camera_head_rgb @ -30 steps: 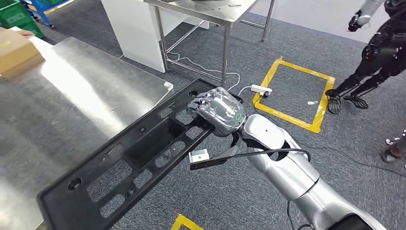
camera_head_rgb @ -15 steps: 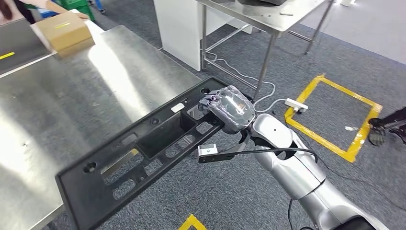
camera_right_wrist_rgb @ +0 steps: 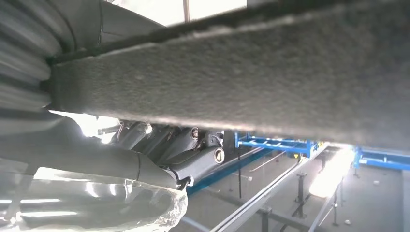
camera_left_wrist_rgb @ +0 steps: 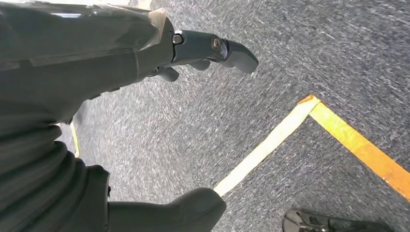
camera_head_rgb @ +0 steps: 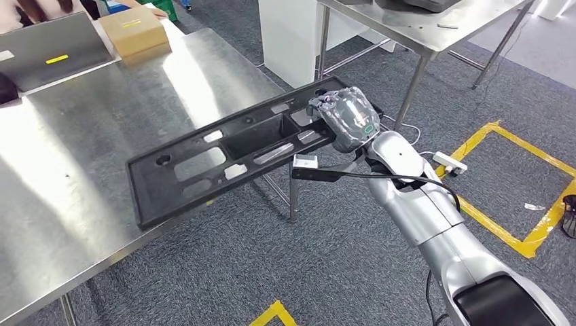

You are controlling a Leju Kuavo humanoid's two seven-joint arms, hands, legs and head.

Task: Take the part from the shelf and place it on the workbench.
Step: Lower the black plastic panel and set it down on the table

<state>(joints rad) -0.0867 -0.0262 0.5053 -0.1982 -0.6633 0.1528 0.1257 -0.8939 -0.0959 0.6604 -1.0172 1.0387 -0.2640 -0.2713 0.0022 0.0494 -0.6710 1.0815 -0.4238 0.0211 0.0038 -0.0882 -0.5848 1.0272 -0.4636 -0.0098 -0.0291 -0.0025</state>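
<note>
The part [camera_head_rgb: 231,159] is a long black plastic panel with several cut-outs and a deep recess in its middle. My right hand [camera_head_rgb: 345,119] grips its right end from above. The panel hangs level over the near right corner of the steel workbench [camera_head_rgb: 88,142], its left half above the tabletop. From the right wrist camera I see the panel's rough underside [camera_right_wrist_rgb: 232,87] close up, with the fingers [camera_right_wrist_rgb: 193,145] of my right hand [camera_right_wrist_rgb: 159,154] over its top. My left hand [camera_left_wrist_rgb: 145,43] hangs over the grey carpet, fingers apart, holding nothing.
A brown cardboard box [camera_head_rgb: 134,30] and a grey laptop-like slab [camera_head_rgb: 47,51] lie at the workbench's far edge, a person's hands near them. A second steel table [camera_head_rgb: 421,20] stands behind. Yellow floor tape [camera_head_rgb: 516,197] and a white power strip [camera_head_rgb: 450,161] lie on the carpet to the right.
The camera has swung left, so the workbench now takes up more of the view. The panel, still gripped by my right hand, has come further over the tabletop and looks more level.
</note>
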